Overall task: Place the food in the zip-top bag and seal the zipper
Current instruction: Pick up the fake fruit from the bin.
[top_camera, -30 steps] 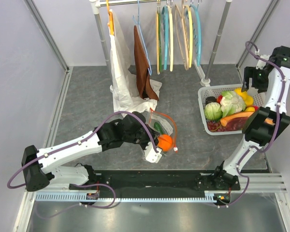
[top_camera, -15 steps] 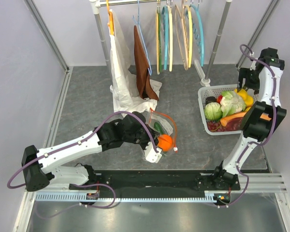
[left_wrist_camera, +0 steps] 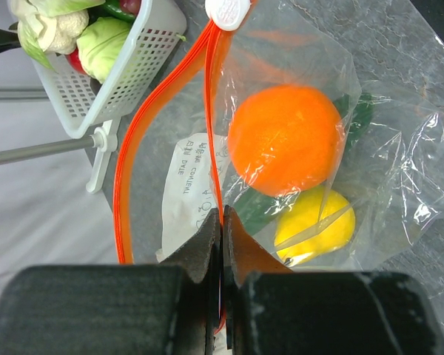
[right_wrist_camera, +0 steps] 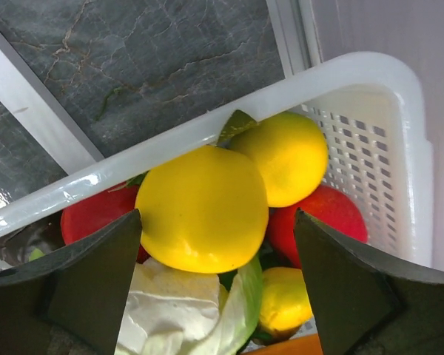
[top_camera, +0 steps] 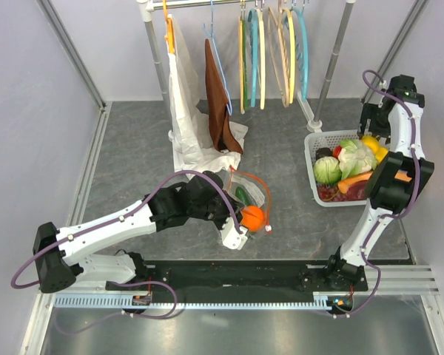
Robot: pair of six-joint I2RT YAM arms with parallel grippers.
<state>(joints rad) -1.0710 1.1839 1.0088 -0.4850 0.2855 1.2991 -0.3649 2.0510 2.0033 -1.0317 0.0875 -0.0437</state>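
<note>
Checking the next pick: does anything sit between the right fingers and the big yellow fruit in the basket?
Nothing visible. The right gripper is open over the yellow fruit, which tops the pile in the white basket; the cabbage leaf lies beside it, not over it.

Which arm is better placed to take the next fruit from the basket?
The right arm: the right gripper, open, hangs directly over a yellow fruit in the white basket, while the left gripper is shut on the zipper.

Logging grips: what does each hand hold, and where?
Left hand pinches the clear plastic bag by its orange-red zipper strip; right hand, open above the white basket, holds nothing.
</note>
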